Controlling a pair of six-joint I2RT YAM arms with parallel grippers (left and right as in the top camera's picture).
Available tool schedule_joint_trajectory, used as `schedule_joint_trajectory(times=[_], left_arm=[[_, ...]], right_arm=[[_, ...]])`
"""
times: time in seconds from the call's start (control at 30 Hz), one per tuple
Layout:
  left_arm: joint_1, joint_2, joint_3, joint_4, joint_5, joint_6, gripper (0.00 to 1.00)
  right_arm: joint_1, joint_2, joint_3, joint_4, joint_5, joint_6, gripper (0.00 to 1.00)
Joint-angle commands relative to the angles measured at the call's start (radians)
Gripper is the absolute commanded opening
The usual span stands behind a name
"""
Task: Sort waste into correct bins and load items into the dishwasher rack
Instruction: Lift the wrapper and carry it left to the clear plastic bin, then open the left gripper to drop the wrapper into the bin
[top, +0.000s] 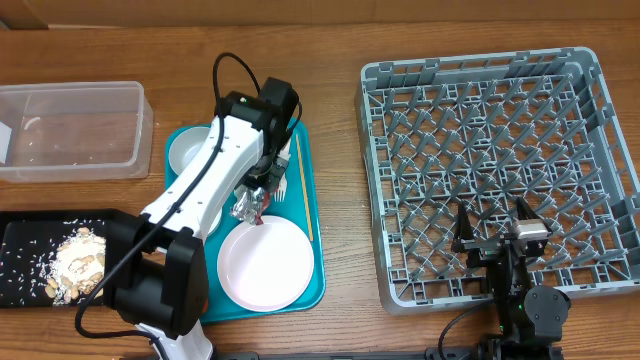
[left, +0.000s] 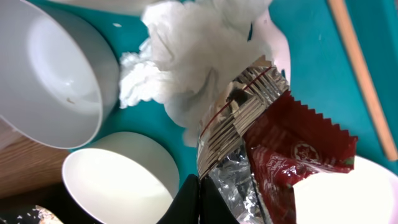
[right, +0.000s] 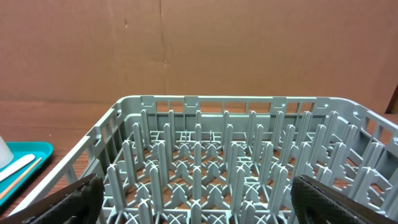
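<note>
Over the teal tray (top: 316, 270), left fingers (left: 186, 200) are pinching the foil wrapper (left: 249, 124), napkin (left: 180, 56) lying on the tray below it; right fingers (right: 69, 199) are hanging spread wide above the dishwasher rack (top: 480, 120).

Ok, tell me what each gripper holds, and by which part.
The left gripper is shut on the crumpled silver foil wrapper with red print, pinching its silver edge. The right gripper, open over the grey plastic dishwasher rack, holds nothing.

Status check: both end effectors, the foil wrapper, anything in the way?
Left end effector shut on foil wrapper, at teal tray. Right end effector open, empty, above dishwasher rack. Napkin on tray, clear below wrapper.
</note>
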Motion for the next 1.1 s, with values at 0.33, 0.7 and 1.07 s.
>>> schedule_joint_trajectory(times=[0.33, 0.7, 1.07], left_arm=[[0.046, 0.007, 0.248, -0.11, 0.013, -0.088, 0.04], [0.356, 0.003, 0.403, -0.107, 0.014, -0.394, 0.04], [0.713, 0.008, 0.4, 0.018, 0.13, -0.549, 0.04]], right_arm=[[-0.006, -0.01, -0.01, 0.003, -0.006, 0.0, 1.0], [-0.006, -0.01, -0.011, 0.003, -0.006, 0.0, 1.0], [-0.006, -0.01, -0.011, 0.003, -0.006, 0.0, 1.0]])
